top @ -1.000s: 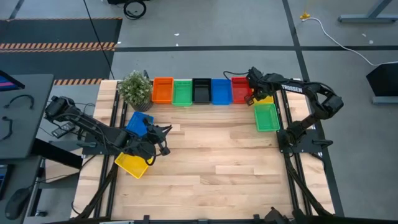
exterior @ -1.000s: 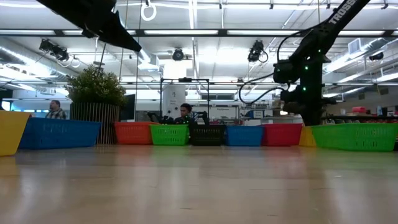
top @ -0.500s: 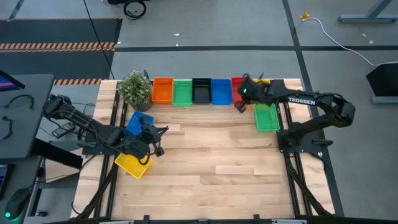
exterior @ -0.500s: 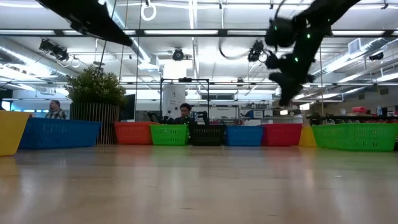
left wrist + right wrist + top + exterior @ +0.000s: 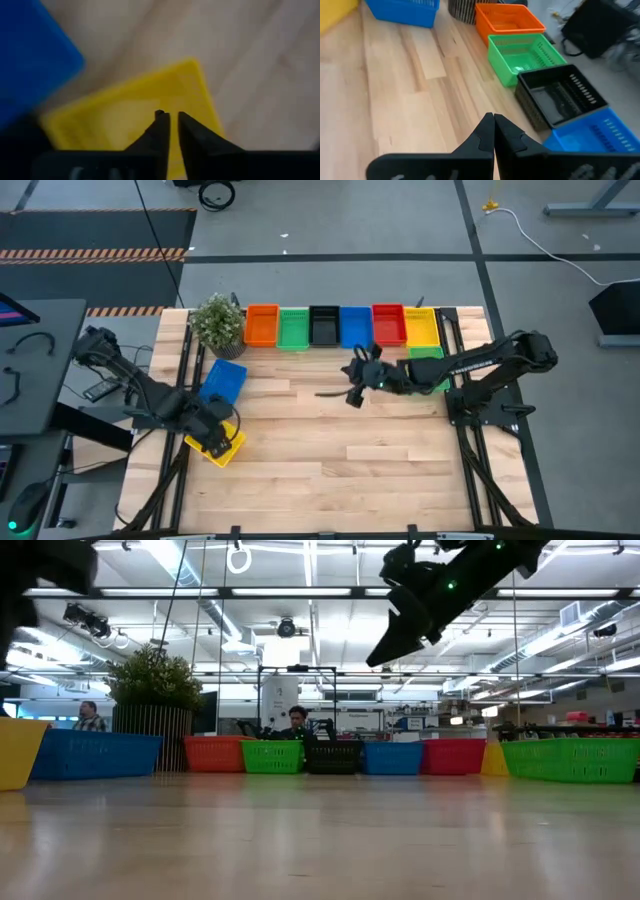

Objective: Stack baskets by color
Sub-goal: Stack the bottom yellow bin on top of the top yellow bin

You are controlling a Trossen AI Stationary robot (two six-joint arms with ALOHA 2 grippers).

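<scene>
The left gripper (image 5: 170, 119), fingers a crack apart and empty, hovers directly over the yellow basket (image 5: 218, 442). The right gripper (image 5: 493, 121), closed and empty, hangs mid-table, the basket row (image 5: 340, 326) just beyond it.

**Two arms over the table, neither carrying anything**

The left arm reaches in from the table's left edge, folded low, its wrist bent down so the left gripper (image 5: 213, 438) points at the tabletop near the front-left corner. In its own wrist view the two dark fingers (image 5: 161, 131) stand nearly together, a thin gap between the tips, with nothing between them.

The right arm stretches from its base on the right side out toward the middle of the table, elbow raised, forearm running almost level. The right gripper (image 5: 355, 380) hangs in the air well above the surface, its fingers (image 5: 487, 131) pressed together and empty.
</scene>
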